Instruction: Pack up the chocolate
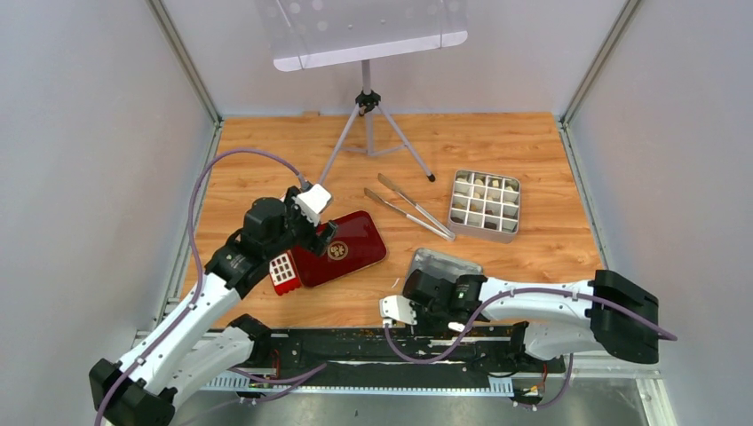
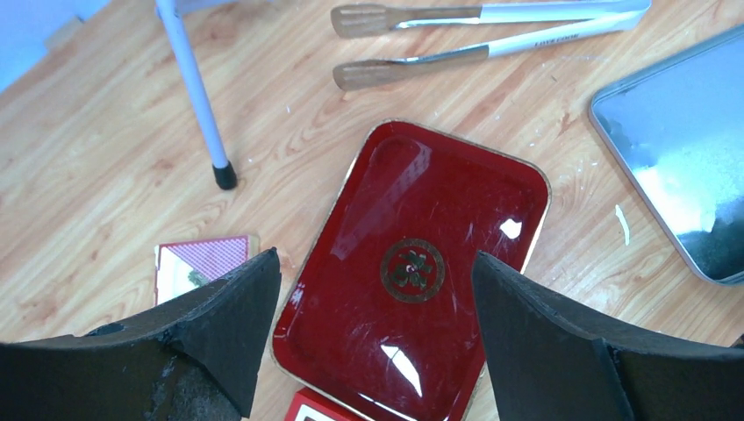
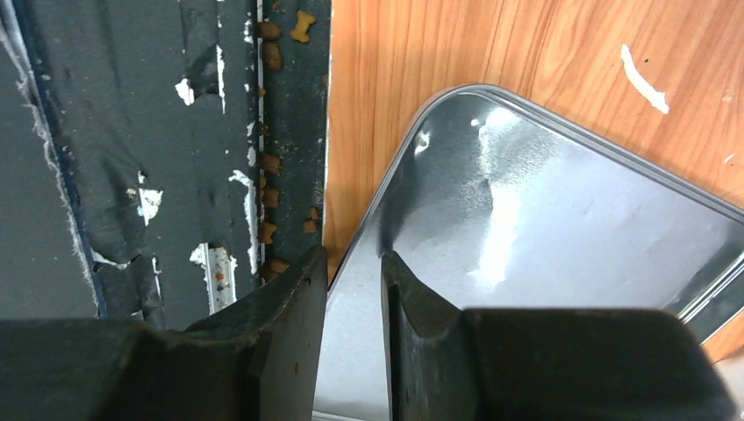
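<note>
The chocolate (image 1: 494, 197) lies as small cream and brown pieces in the compartments of a silver tin (image 1: 485, 233) at the right of the table. My left gripper (image 1: 318, 235) (image 2: 377, 263) hangs wide open over a glossy dark red lid (image 1: 351, 244) (image 2: 412, 263) with a gold emblem, holding nothing. My right gripper (image 1: 417, 280) (image 3: 353, 294) is at the near edge of a flat silver lid (image 1: 448, 264) (image 3: 544, 219). Its fingers (image 3: 294, 307) stand close together astride the lid's rim, and a narrow gap still shows between them.
A small red box with a white grid (image 1: 282, 271) (image 2: 316, 408) sits by the red lid's near corner. Metal tongs (image 1: 408, 211) (image 2: 491, 35) lie mid-table. A tripod (image 1: 368, 124) stands at the back, one leg (image 2: 197, 96) near the left gripper. A black rail (image 3: 132, 158) borders the table.
</note>
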You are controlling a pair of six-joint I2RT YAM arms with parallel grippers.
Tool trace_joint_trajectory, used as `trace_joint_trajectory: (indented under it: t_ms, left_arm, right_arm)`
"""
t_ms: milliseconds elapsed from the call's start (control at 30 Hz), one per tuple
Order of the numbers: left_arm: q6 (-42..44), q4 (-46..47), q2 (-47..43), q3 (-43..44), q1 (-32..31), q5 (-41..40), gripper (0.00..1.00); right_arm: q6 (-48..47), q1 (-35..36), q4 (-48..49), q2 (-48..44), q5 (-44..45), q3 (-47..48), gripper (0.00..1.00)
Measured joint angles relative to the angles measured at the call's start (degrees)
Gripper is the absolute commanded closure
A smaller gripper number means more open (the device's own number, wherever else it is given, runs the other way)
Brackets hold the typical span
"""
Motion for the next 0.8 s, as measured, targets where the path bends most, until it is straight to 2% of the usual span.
trace_joint_trajectory:
  t_ms: [100,133,167,367,500,667,800]
  left_arm:
    - [0.3,0.8,-2.5,-0.6,0.0,0.1,0.12]
    - [0.4,1.0,-3.1,-0.9,0.0,0.2,0.12]
    - [0.6,1.1,-3.4,-1.1,0.0,0.2,0.12]
    - [2.9,1.0,-3.8,-1.8,0.0,1.0,0.11]
    - [7.1,0.4,-4.7,-1.8,0.0,3.8,0.11]
    - [18.4,-3.8,-5.0,0.3,0.0,14.5,0.09]
    - [31.6,-8.7,-2.7,4.8,0.0,25.9,0.08]
  right_arm:
    - [0.5,0.0,1.0,1.0,0.5,0.0,0.83]
    - [0.7,0.0,1.0,1.3,0.2,-0.1,0.93]
    - [0.7,0.2,1.0,1.6,0.0,-0.1,0.99]
    - [0.4,0.4,-1.7,1.5,-2.3,2.3,1.0]
    - [0.4,-2.0,-11.9,1.5,-5.9,12.7,1.0]
    - [-1.8,-7.3,-23.3,1.3,-13.5,30.4,1.0]
    - [-7.7,-18.1,-35.7,2.6,-22.5,40.4,0.98]
